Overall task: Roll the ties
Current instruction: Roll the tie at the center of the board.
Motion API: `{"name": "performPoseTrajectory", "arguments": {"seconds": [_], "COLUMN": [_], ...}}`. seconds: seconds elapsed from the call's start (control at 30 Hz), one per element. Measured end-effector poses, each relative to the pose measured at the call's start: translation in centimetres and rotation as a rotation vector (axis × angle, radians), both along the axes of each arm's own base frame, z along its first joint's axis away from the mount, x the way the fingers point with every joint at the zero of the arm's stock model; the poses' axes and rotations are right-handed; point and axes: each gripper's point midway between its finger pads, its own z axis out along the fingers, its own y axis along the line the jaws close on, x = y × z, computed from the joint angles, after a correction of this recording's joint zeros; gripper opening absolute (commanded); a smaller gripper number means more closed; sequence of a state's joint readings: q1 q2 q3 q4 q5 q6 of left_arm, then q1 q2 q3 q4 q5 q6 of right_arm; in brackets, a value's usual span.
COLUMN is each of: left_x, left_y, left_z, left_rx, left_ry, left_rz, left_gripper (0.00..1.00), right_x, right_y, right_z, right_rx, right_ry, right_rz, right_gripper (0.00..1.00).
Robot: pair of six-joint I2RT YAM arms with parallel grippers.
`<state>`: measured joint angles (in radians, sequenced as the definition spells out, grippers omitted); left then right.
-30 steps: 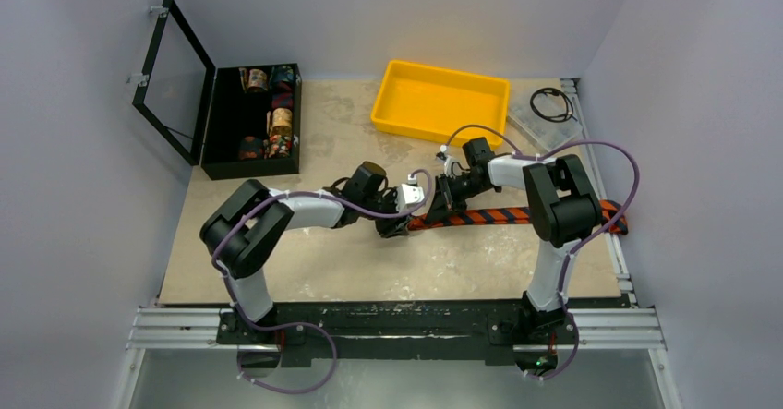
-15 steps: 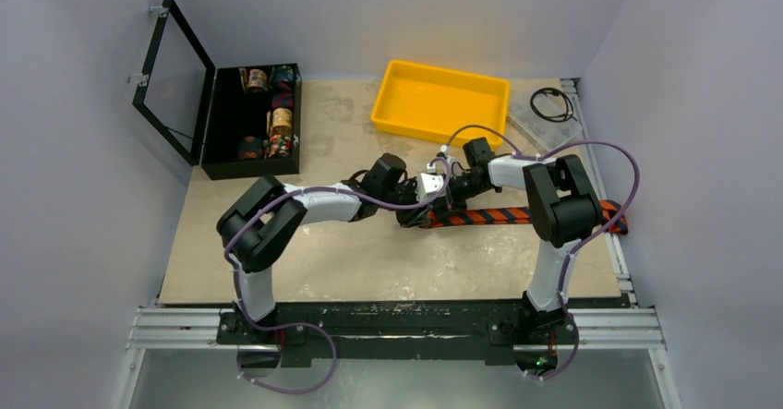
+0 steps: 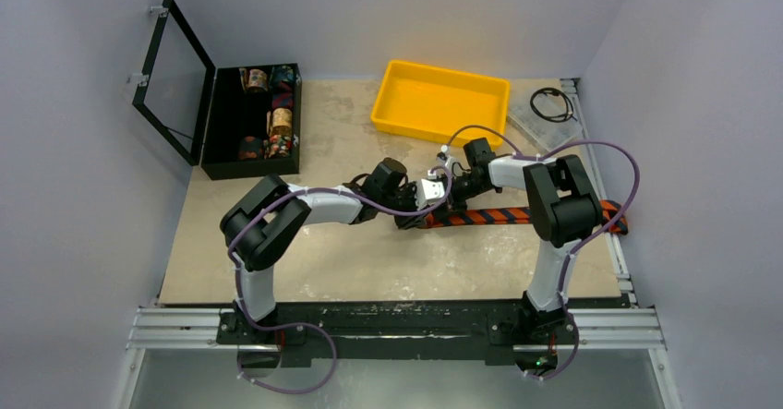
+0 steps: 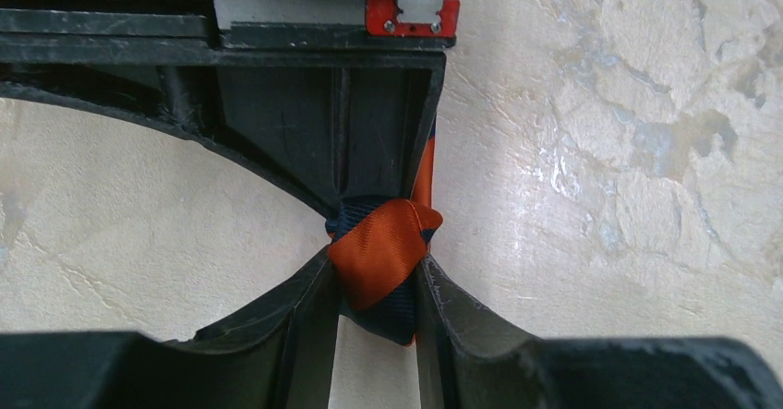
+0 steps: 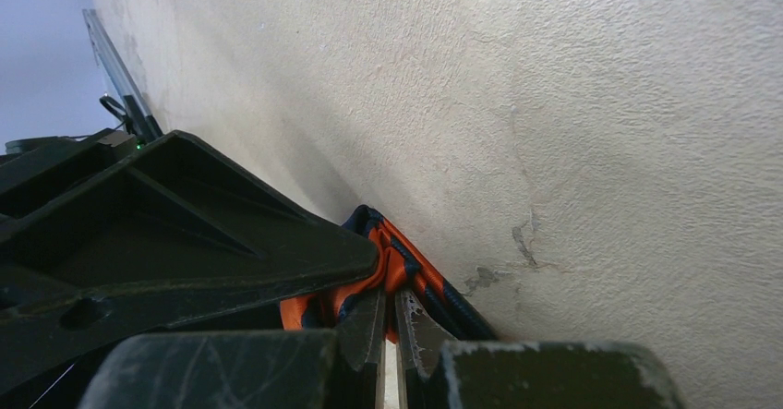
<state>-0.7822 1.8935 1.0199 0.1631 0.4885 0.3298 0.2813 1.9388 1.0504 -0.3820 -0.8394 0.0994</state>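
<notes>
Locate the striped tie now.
In the top view the striped tie lies right of centre, nearer than the yellow tray, its left end held by the left gripper and right gripper.

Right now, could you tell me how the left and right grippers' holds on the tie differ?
The left gripper has its fingers apart around a bunched fold of the tie; the right gripper has its fingers nearly touching, pinching thin fabric. The left gripper reaches in from the left, the right gripper from the right. Both hold the tie's same end.
</notes>
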Motion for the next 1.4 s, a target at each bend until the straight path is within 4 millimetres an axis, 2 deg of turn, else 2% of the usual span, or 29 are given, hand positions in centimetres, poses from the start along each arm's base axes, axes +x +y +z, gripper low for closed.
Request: {"name": "performPoseTrajectory", "arguments": {"seconds": [0.3, 0.53, 0.67, 0.83, 1.07, 1.17, 1.23, 1.4], "left_x": [-0.1, 0.0, 0.0, 0.0, 0.0, 0.0, 0.0, -0.1], "left_y": [0.6, 0.7, 0.8, 0.9, 0.9, 0.9, 0.9, 0.9], "left_z": [-0.6, -0.6, -0.6, -0.5, -0.5, -0.6, -0.6, -0.6], "left_rx": [0.045, 0.063, 0.074, 0.088, 0.096, 0.098, 0.098, 0.099], "left_ry": [-0.042, -0.037, -0.031, -0.018, -0.009, -0.007, -0.006, -0.002], "left_rz": [-0.012, -0.008, -0.004, 0.002, 0.005, 0.005, 0.005, 0.001], "left_gripper": [0.29, 0.28, 0.28, 0.28, 0.28, 0.29, 0.30, 0.55], "right_x": [0.1, 0.5, 0.5, 0.2, 0.0, -0.3, -0.4, -0.2], "right_y": [-0.6, -2.5, -2.4, -1.8, -0.6, -0.4, -0.2, -0.3], "right_z": [0.7, 2.9, 4.2, 4.4, 3.2, 2.5, 2.5, 2.0], "right_rx": [0.005, -0.009, 0.007, 0.027, 0.048, 0.052, 0.064, 0.051], "right_ry": [0.005, -0.035, -0.069, -0.062, -0.026, -0.001, 0.007, 0.002], "right_rz": [-0.014, -0.043, -0.036, -0.025, -0.005, 0.000, 0.003, 0.013], "right_gripper": [0.25, 0.35, 0.43, 0.45, 0.37, 0.20, 0.02, 0.00]}}
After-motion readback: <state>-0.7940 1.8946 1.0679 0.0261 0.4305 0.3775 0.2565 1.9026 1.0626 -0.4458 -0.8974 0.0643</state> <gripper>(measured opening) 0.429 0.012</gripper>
